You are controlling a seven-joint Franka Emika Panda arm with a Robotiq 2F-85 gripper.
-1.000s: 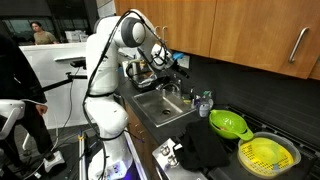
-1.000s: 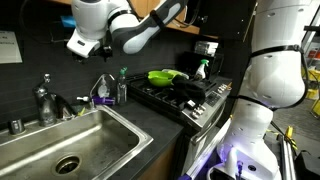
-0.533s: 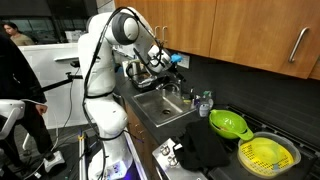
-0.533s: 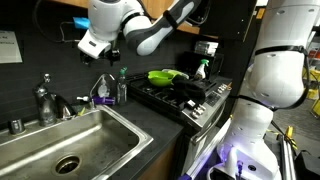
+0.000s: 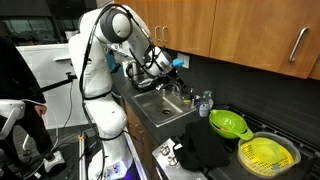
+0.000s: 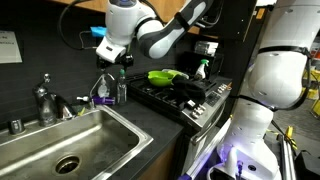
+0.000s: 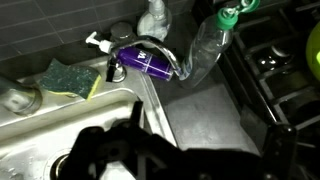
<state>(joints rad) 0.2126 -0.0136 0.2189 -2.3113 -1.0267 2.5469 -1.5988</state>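
And the arm has swung across! A second ago the hand (image 6: pixel 109 57) hung over the back of the sink (image 6: pixel 100 126); now it has slid along to the far corner of the basin and hovers right above the bottles there. From the wrist view, the purple bottle (image 7: pixel 148 63) lies at twelve o'clock of the hand. The clear bottle (image 7: pixel 203 50) with the green cap stands just beside it at one o'clock, both on the bench (image 6: pixel 150 128) behind the basin. A sponge (image 7: pixel 68 80) sits at ten o'clock, the stove (image 7: pixel 270 70) out at three. The fingers are only a dark silhouette low in that view, but they stand wide open. Those two bottles are now the nearest things, and neither is touched yet.
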